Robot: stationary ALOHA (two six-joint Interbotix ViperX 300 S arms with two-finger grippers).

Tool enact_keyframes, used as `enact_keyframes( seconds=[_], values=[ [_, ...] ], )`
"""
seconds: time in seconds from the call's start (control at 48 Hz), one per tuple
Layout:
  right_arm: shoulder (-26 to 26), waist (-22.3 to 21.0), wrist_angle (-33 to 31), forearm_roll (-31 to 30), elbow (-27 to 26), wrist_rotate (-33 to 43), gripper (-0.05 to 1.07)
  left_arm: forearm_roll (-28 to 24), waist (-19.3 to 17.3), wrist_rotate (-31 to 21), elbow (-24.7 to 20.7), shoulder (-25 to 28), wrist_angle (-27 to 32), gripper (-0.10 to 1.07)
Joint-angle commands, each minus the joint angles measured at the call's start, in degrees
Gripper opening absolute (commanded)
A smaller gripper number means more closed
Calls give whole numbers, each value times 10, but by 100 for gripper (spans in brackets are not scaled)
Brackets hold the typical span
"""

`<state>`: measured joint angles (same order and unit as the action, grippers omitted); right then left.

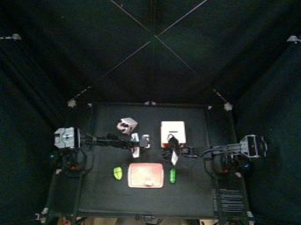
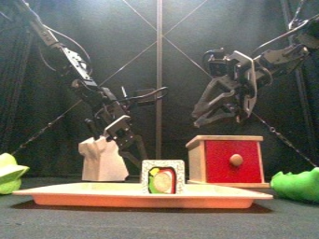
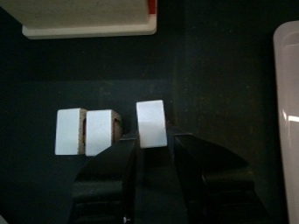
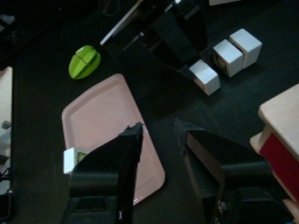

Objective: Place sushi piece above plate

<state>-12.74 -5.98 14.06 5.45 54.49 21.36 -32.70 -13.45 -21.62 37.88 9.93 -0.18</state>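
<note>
The salmon-pink rectangular plate lies at the table's front middle, also in the top view and the right wrist view. The sushi piece, a white rice roll with a green and orange filling, stands on the plate; in the right wrist view it sits at the plate's edge beside one jaw. My right gripper is open and empty, above the table by the plate. My left gripper is mostly open, hanging over several white blocks.
A red box with a pale top stands behind the plate at the right. The white blocks stand at the left. Green toys lie at both sides of the plate.
</note>
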Motion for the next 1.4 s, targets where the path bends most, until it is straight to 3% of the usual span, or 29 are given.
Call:
enact_keyframes(
  seconds=[0.0, 0.479, 0.833, 1.146, 1.375],
  values=[
    [-7, -3, 2, -1, -12, -1, 75, -2, -10, 1, 4, -11, 2, 66],
    [-7, -4, 2, -1, -13, -2, 75, -1, -21, 1, 13, -8, -46, 69],
    [-4, -3, 2, -1, -18, -1, 75, 0, -23, -1, 15, -14, -44, 85],
    [2, -3, 2, -1, -22, -1, 75, -1, -18, 1, 17, -38, -20, 85],
    [2, -3, 2, -1, -23, -1, 75, -1, 19, 1, 18, -77, 0, 85]
  ],
)
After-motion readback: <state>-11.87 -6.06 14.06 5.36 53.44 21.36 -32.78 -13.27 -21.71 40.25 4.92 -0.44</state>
